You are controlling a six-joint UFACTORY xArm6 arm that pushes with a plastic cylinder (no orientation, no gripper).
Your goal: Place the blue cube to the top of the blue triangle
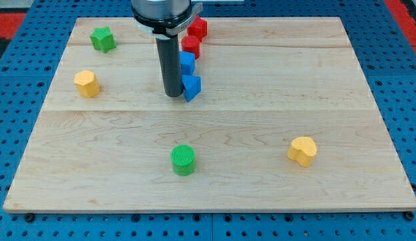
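Currently, tip (173,94): on the surface (261,120), touching the blue triangle's (191,87) left side.
Blue cube (187,63): directly above the triangle, touching it.
Red blocks (191,45): stacked upward beyond the cube.
Jaws: none fitted; rod only.

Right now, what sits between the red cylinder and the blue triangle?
In the camera view, the blue cube sits between the red cylinder and the blue triangle.

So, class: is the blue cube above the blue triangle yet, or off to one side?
Above: the blue cube sits toward the view's top from the blue triangle, apparently touching; my tip is left of the triangle.
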